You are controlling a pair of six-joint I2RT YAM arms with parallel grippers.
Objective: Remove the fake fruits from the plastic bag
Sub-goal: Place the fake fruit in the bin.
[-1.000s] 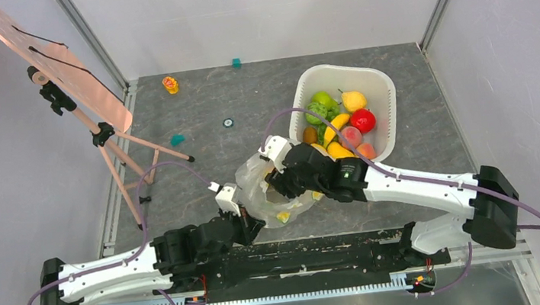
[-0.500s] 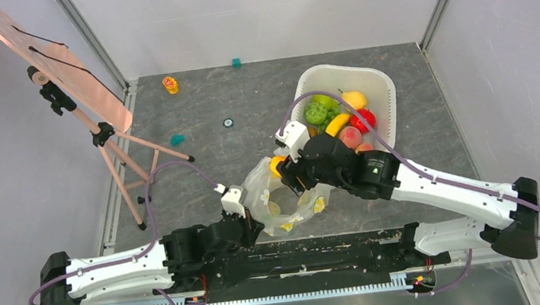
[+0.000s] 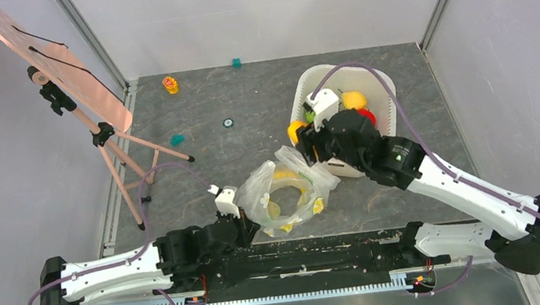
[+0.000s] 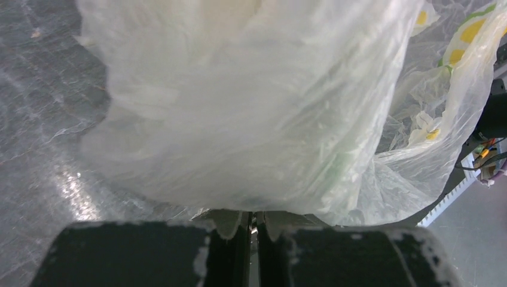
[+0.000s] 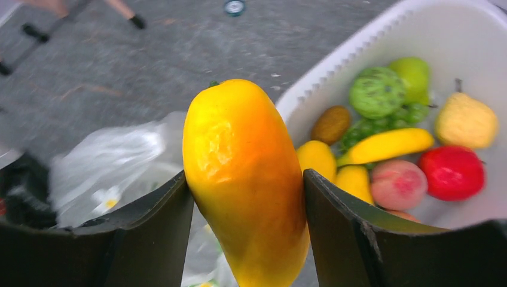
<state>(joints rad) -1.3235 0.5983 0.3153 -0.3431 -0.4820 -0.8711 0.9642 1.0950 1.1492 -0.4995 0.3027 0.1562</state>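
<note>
The see-through plastic bag [image 3: 287, 193] with flower prints lies crumpled and open on the table's near middle; it fills the left wrist view [image 4: 251, 101]. My left gripper [image 3: 240, 221] is shut on the bag's near-left edge [image 4: 252, 216]. My right gripper [image 3: 302, 137] is shut on an orange-yellow mango-like fruit [image 5: 248, 179], held in the air beside the left rim of the white basin [image 3: 304, 87]; the fruit shows from above [image 3: 296, 129]. Several fake fruits lie in the basin: a bumpy green fruit [image 5: 376, 91], a banana [image 5: 388, 145], a red fruit [image 5: 452, 172], a yellow pear [image 5: 465, 122].
An easel with a pink board [image 3: 49, 62] stands at the far left, its legs on the table. Small toy blocks lie at the back: a yellow-red one [image 3: 169, 85], teal ones [image 3: 237, 62] [image 3: 177, 139], and a small round disc [image 3: 228, 123].
My right gripper has lifted the orange-yellow fruit out of the bag and carried it back and right toward the basin. The bag has slumped open. The left gripper stays holding the bag.
</note>
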